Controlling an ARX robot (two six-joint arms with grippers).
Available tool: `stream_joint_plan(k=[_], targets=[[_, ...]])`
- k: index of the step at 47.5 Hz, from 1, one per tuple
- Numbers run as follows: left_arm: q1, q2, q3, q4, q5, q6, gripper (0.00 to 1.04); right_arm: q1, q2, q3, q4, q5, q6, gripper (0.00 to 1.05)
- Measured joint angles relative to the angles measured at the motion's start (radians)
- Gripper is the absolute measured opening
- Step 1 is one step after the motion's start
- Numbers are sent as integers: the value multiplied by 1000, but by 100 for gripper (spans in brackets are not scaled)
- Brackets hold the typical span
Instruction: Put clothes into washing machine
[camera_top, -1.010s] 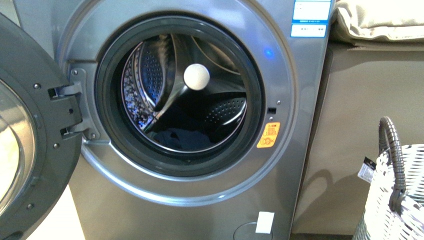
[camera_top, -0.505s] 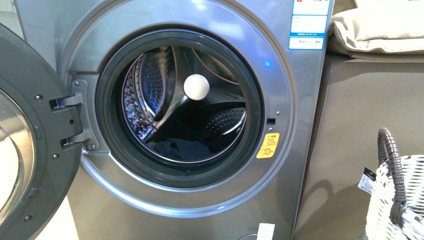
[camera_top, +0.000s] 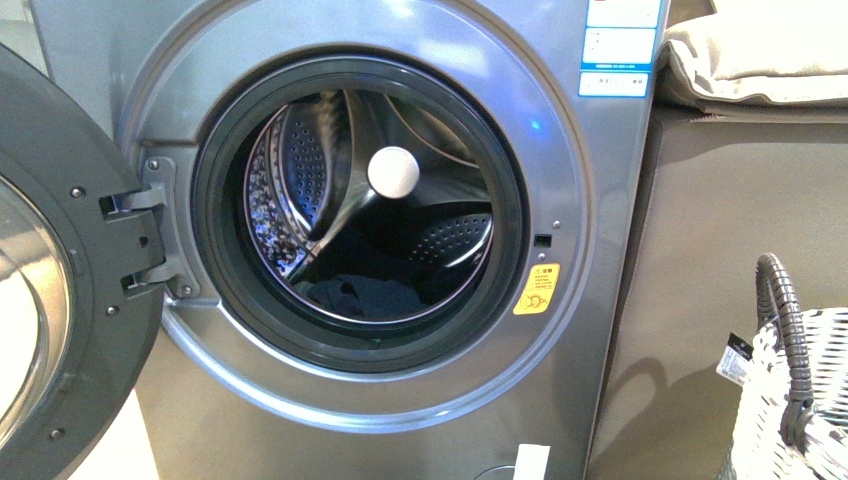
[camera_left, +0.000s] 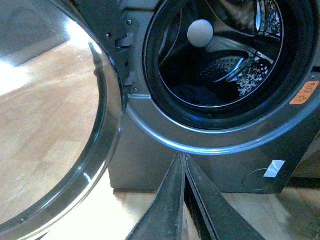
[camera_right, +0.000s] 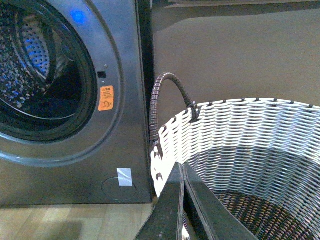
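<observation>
Two grippers, left and right, both pressed together, holding nothing. One dark clothes bundle low inside one washing machine, door swung left. One white basket right.

Pale wood-plank floor brightly lit at nine o'clock, flat taupe-brown cabinet panel at three o'clock, folded beige cloth on top at one o'clock
</observation>
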Motion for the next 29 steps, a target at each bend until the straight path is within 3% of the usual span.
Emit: stream_joint_plan(k=[6,11,13,29], targets=[[0,-138,0,-172,0,0,4,0,0,0,0,0,0,2],[0,-170,0,-178,0,0,4,0,0,0,0,0,0,2],[0,-171,0,-179,0,-1,4,0,0,0,0,0,-1,7],[0,-171,0,-179,0,0,62,0,0,0,0,0,-1,63]])
